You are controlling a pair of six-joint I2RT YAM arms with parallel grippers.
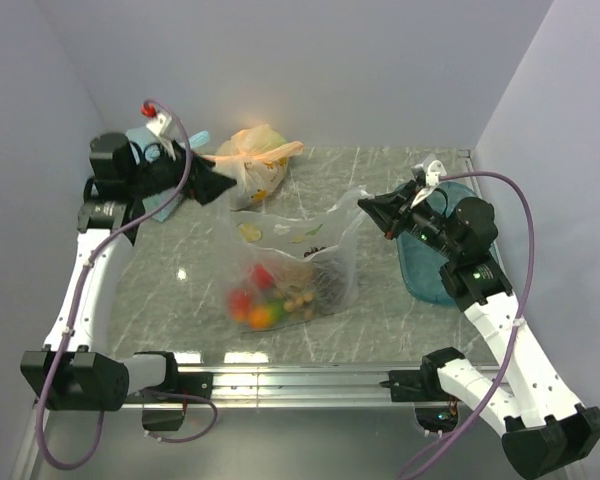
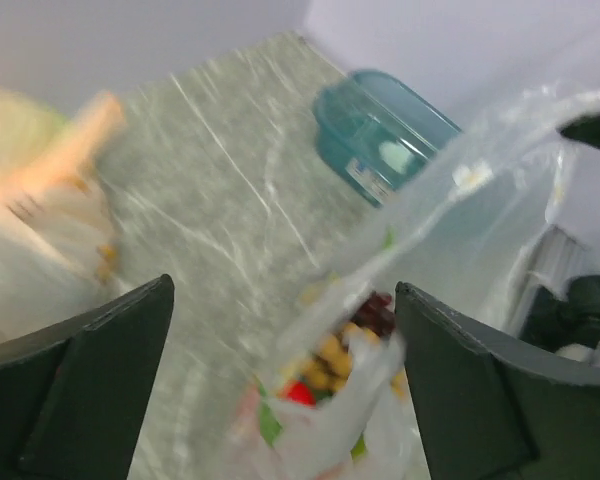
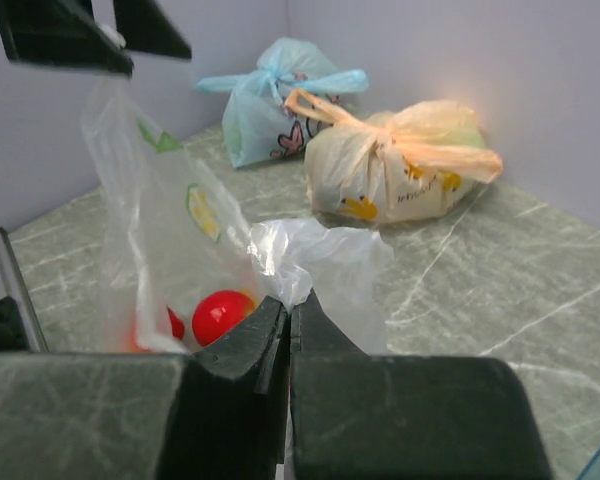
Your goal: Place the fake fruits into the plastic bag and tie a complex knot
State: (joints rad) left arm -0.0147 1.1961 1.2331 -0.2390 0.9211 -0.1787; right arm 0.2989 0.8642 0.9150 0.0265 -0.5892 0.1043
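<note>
Right gripper [image 3: 290,310], at the plastic bag's [image 1: 292,252] three o'clock, pinched tight on its film; left gripper [image 2: 282,290], at ten o'clock, spread wide astride it; fake fruits [image 1: 262,300] inside.

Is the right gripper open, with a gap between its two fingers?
No, the right gripper is shut with no gap, pinching a fold of the clear plastic bag.
</note>
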